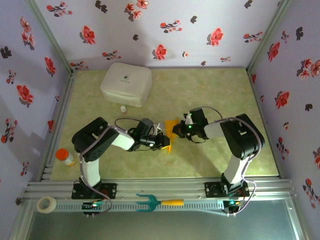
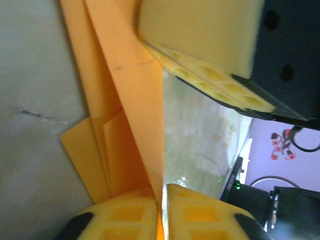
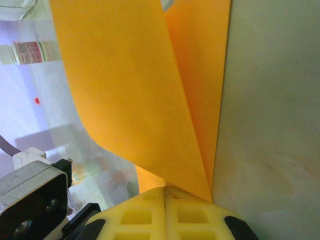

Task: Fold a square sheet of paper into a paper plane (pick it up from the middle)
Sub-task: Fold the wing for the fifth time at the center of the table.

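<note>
Mostly hidden paper plane (image 1: 171, 125) between jaws

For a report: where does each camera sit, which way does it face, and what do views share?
Top external: above, behind the bases, looking down on the table; left gripper and right gripper show.
Left wrist: looks along the left gripper, part open around the paper plane.
Right wrist: looks along the right gripper, shut on it.
Shared: the paper plane.
</note>
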Robot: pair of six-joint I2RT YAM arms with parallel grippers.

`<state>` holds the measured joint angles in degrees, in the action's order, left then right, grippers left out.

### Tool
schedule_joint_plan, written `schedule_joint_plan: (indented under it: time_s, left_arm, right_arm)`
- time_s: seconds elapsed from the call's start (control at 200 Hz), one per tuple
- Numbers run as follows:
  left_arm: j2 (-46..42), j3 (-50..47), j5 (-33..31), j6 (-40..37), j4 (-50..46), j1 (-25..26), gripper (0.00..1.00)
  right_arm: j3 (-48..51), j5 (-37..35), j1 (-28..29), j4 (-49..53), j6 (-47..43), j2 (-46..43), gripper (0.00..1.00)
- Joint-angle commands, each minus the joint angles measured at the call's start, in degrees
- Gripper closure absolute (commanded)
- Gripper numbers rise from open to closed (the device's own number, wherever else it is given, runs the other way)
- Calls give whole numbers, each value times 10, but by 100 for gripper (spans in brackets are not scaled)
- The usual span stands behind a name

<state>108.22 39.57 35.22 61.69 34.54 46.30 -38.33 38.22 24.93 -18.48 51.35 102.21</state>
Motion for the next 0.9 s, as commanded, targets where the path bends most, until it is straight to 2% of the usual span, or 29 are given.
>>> schedule_joint_plan:
  time_s: [0.0,0.115,0.19,0.395,0.485,0.585,0.7,0.755,0.895]
  left_arm:
    - [1,-4,-51,-44,-146,8,91]
    - [-6,6,-53,-56,-176,13,98]
    - [-11,12,-53,-62,-189,16,99]
    - [-21,7,-46,-66,-200,22,89]
    - [-24,7,-39,-68,-198,26,92]
    - [-24,7,-36,-70,-199,28,100]
    - [-21,6,-33,-68,-194,28,100]
    - [-21,7,-31,-68,-196,28,94]
    - [-31,5,-30,-69,-205,30,88]
  right_arm:
    - [4,-54,6,67,-17,18,98]
    - [4,-58,7,74,-19,16,98]
    - [3,-62,6,81,-21,17,98]
    - [5,-66,7,87,-24,19,98]
    - [4,-67,7,89,-26,20,98]
    - [2,-68,8,92,-27,21,99]
    - [2,-71,7,96,-28,22,99]
    - [1,-72,8,98,-29,22,99]
    - [1,-73,7,99,-29,25,99]
